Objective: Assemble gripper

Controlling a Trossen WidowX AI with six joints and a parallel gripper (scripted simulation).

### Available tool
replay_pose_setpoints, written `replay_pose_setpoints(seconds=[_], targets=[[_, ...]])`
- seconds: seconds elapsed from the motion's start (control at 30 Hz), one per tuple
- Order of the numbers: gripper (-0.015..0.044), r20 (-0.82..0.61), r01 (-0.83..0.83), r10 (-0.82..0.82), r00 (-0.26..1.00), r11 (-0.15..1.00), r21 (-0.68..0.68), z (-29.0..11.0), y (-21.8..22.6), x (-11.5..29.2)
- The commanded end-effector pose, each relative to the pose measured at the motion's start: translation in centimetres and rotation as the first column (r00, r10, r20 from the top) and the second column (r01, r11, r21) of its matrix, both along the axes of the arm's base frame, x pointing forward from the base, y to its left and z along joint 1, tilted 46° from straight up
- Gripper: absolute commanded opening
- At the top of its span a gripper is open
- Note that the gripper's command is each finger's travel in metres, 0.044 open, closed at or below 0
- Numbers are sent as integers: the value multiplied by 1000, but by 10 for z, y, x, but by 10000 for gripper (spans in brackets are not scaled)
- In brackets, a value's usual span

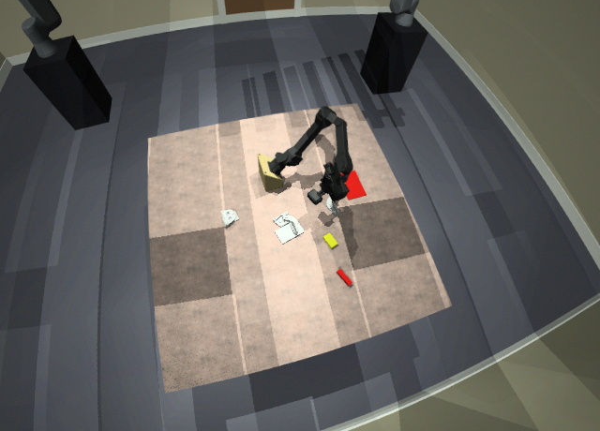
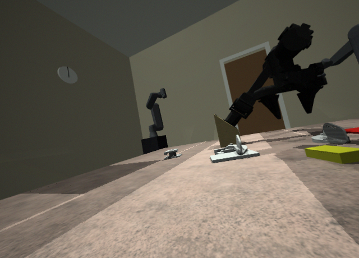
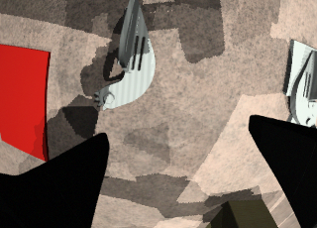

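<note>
Two black fingers stand wide apart on the tool (image 1: pixel 330 194) (image 2: pixel 294 115) (image 3: pixel 178 126), with nothing between them, and they hang above the counter (image 1: pixel 300 295) (image 2: pixel 188 206) (image 3: pixel 198 89). Just ahead of them in the wrist view lies the loose jaw (image 1: pixel 331 204) (image 2: pixel 333 133) (image 3: pixel 134 74), pale grey, with a curved arm, small teeth round its near end and a tall slotted pad standing up from it. A red panel (image 1: pixel 355 186) (image 2: pixel 353 130) (image 3: pixel 22 99) lies near it, apart.

Further out sits the pale, flat gripper base (image 1: pixel 285 235) (image 2: pixel 229 157) (image 3: pixel 294 64), with another jaw (image 1: pixel 292 223) (image 2: pixel 238 146) (image 3: pixel 304 94) lying over it; I can't tell whether that one is properly on its pin. Well beyond, the small whitish piece (image 1: pixel 229 217) (image 2: pixel 171 153) looks to be the housing plate. A yellow block (image 1: pixel 331 240) (image 2: pixel 324 152) rests nearer the loose jaw.

I'd judge the step in hand to be fetching the loose jaw. Next calls for lining up over it, coming down and closing without tipping it; later its teeth must meet the other's, and the housing waits till then
</note>
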State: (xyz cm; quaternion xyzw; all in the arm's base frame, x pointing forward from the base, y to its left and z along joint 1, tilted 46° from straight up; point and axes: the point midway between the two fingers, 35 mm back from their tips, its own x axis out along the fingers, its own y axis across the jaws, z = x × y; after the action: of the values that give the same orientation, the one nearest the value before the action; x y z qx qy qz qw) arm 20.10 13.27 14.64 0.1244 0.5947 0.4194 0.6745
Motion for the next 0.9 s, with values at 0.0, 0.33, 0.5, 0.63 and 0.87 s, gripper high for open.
replay_pose_setpoints(seconds=[0.0, 0.33, 0.5, 0.63, 0.87], targets=[[414, 0, 0, 0, 1000, 1000, 0, 0, 0, 0], [151, 0, 0, 0, 1000, 1000, 0, 0, 0, 0], [20, 0, 0, 0, 1000, 1000, 0, 0, 0, 0], [0, 0, 0, 0, 1000, 1000, 0, 0, 0, 0], [0, 0, 0, 0, 1000, 1000, 0, 0, 0, 0]])
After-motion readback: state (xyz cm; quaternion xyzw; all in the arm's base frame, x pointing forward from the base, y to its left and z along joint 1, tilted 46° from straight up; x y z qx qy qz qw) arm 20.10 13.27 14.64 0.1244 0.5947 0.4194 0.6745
